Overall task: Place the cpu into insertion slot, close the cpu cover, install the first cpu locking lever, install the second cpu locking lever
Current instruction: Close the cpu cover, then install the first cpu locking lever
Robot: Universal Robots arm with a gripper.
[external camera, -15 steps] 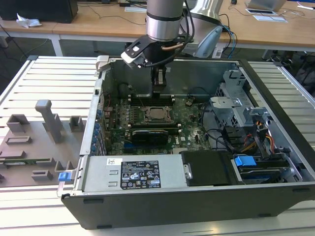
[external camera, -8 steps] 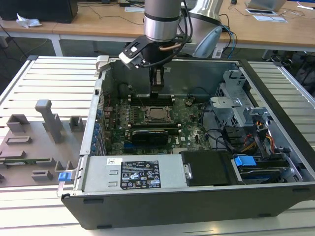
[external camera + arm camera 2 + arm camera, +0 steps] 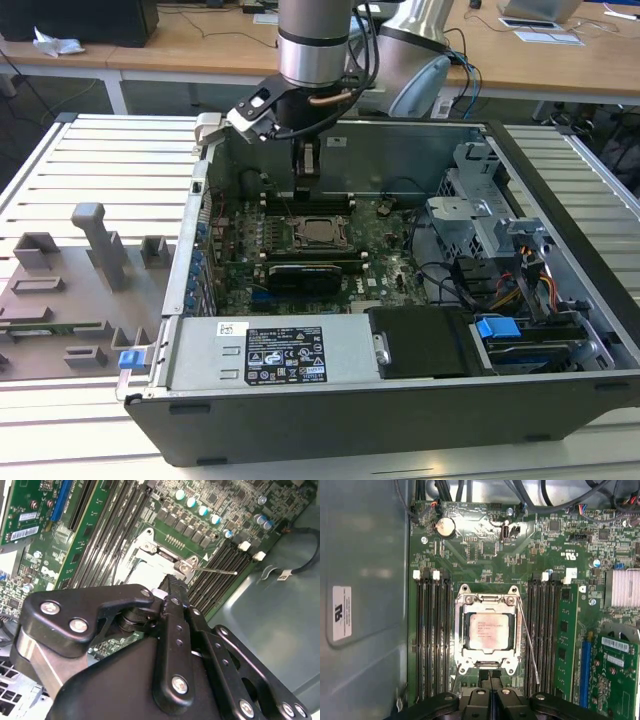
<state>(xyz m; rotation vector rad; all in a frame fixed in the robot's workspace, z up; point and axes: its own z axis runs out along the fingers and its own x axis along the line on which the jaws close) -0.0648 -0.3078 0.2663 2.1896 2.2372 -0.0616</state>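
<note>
Black tool (image 3: 490,680) pinched shut, empty (just beside silvery square-frame cpu cover (image 3: 461,630)); could skid off thin loose wire lever (image 3: 528,640), tbh.

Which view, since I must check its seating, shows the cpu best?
The first wrist view: the cpu faces the camera squarely inside the cpu cover. The exterior view shows it from afar; in the second wrist view the claw hides part of it.
</note>
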